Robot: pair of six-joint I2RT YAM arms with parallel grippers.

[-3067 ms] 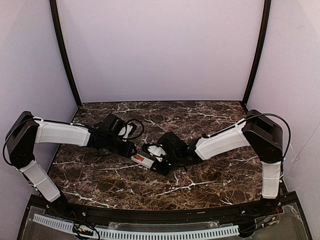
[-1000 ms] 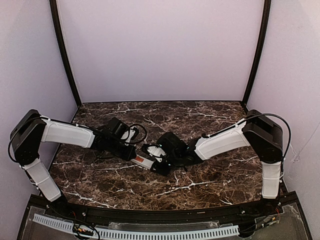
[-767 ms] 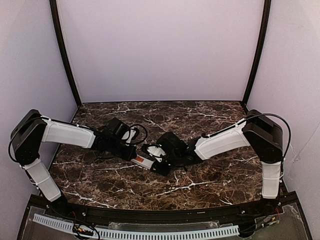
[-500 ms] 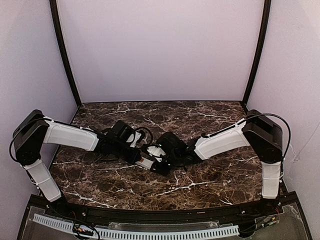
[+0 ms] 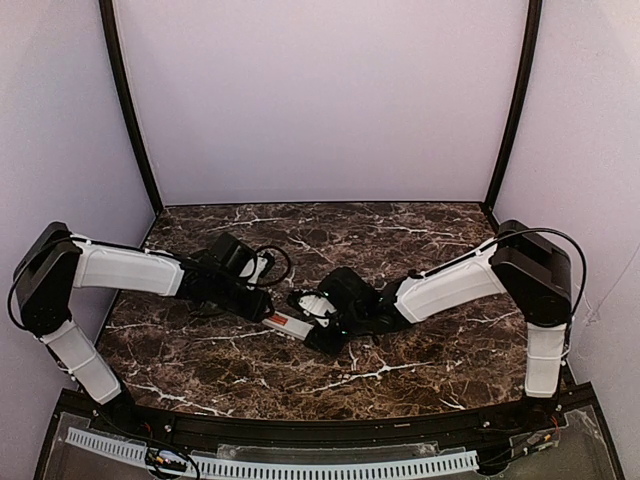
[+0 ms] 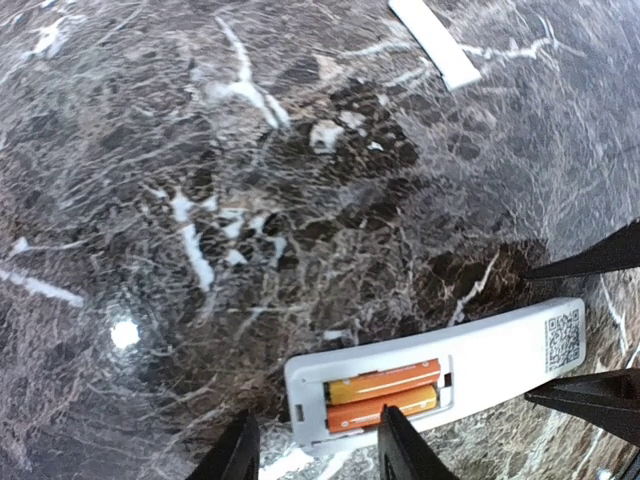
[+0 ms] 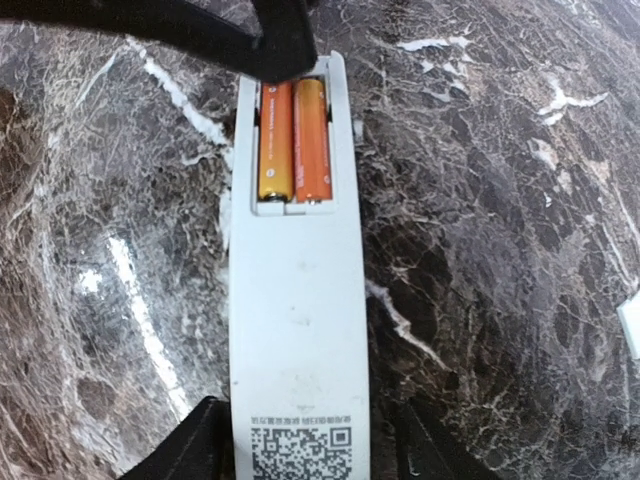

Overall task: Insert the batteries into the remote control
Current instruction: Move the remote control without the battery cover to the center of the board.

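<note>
From above, the remote control (image 5: 271, 319) is lying flat on the worktop (image 5: 420, 360) between the two arms, its long axis running roughly along the line from the left end effector (image 5: 258, 297) to the right end effector (image 5: 318, 318). Both are crowding it so closely that its ends are hard to separate from the dark fingers. In the left wrist view, the batteries (image 6: 383, 395) are sitting side by side in the recessed slot at the remote's near end. That end is lying just ahead of the left fingers, which are standing narrowly apart and holding nothing. A white strip (image 6: 435, 42), possibly the slot's cover, is lying well apart on the stone and is cut by the frame edge. In the right wrist view, the remote is stretching straight away from the camera with its coded end between the right fingers. These are spread moderately astride it, seemingly with a gap on each side. A dark left finger is overhanging the slot's far end and hiding the battery tips there, so whether they are fully seated cannot be told. The right arm looks better placed for steadying the remote.
</note>
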